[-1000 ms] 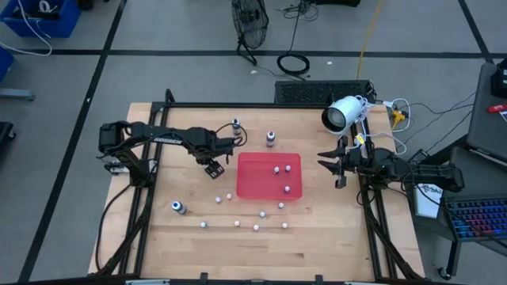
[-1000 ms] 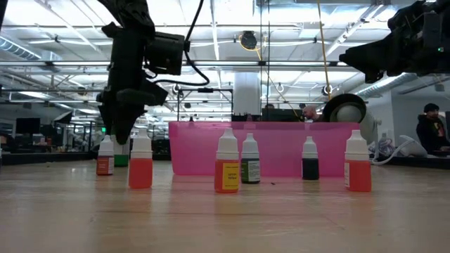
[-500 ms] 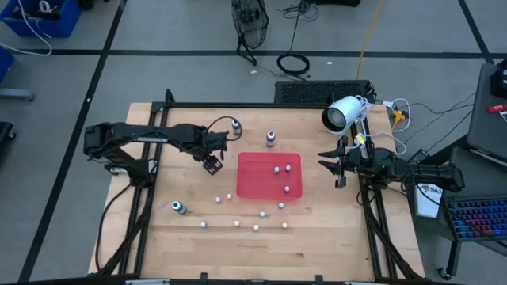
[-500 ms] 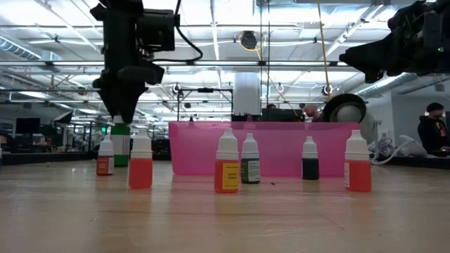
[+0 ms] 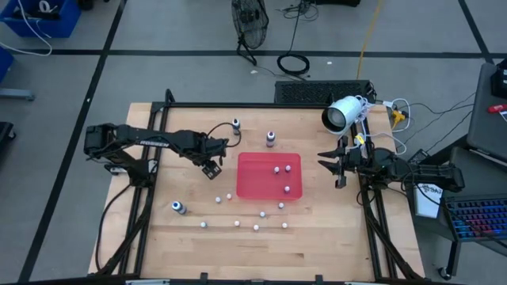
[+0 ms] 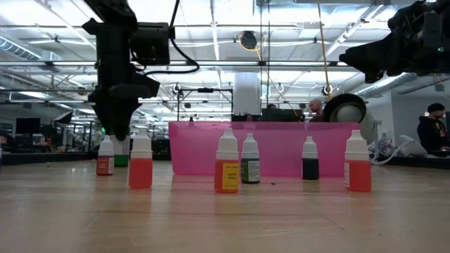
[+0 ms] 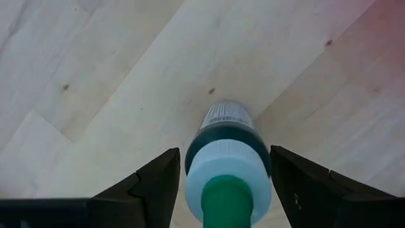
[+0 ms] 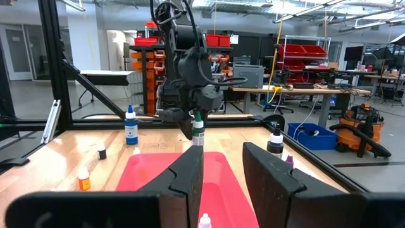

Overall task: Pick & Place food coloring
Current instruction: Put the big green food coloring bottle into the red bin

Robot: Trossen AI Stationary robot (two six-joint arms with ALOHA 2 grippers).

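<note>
- Your left gripper is open around the green bottle on the table, beside the red tray.
- Your right gripper waits beyond the tray, fingers parted, empty.

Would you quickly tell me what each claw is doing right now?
Left claw: around the green bottle, not gripping it.
Right claw: open, empty, beside the tray.

A pale wooden tabletop sits inside a black frame on a grey floor marked with dark lines. Beyond its far edge stand a wire fan and a coiled black cable, with a blue bin off in the far left corner. A white camera housing perches at the right edge, and a keyboard lies on a side desk.
</note>
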